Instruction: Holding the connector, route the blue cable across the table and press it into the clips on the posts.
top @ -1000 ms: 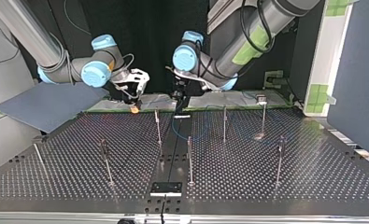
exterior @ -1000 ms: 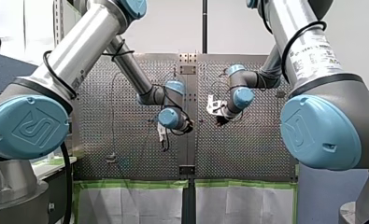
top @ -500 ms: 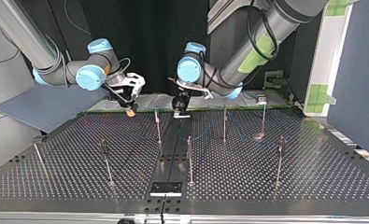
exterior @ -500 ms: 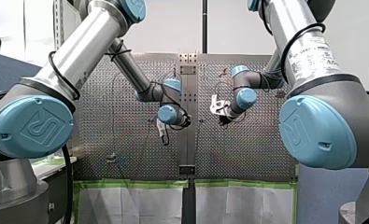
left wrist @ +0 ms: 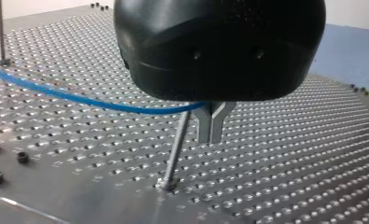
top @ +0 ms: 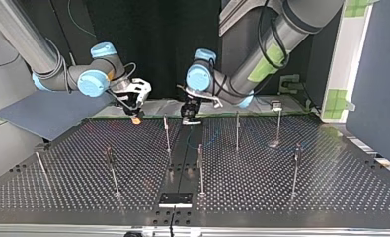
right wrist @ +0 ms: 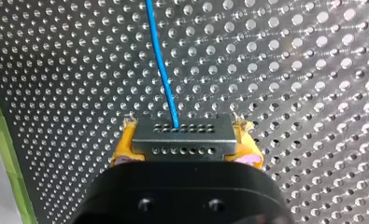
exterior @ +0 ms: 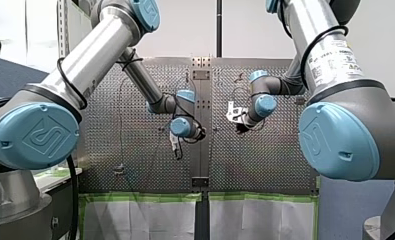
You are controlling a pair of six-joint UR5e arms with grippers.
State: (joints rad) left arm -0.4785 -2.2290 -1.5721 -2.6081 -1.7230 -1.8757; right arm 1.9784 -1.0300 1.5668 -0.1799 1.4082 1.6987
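My right gripper (right wrist: 184, 147) is shut with its yellow pads (right wrist: 124, 150) on the grey connector (right wrist: 182, 136). The blue cable (right wrist: 162, 65) leaves the connector and runs ahead over the perforated table. In the top view my right gripper (top: 136, 118) hangs at the table's far edge, left of the middle. My left gripper (left wrist: 211, 133) has its metal fingers shut; the blue cable (left wrist: 79, 99) runs in at their root. A thin post (left wrist: 177, 144) stands right beside those fingers. In the top view my left gripper (top: 189, 120) hovers beside a far middle post (top: 167, 133).
Several thin posts stand across the table, among them one at the middle (top: 200, 168), two at the top view's right (top: 237, 129) (top: 295, 168) and one at its left (top: 111, 168). A black plate (top: 175, 199) lies at the near edge. Green-taped cloth (exterior: 145, 215) hangs below the table.
In the top view my left gripper has come down slightly beside the middle post. My right gripper, with the connector, has shifted slightly to that view's left.
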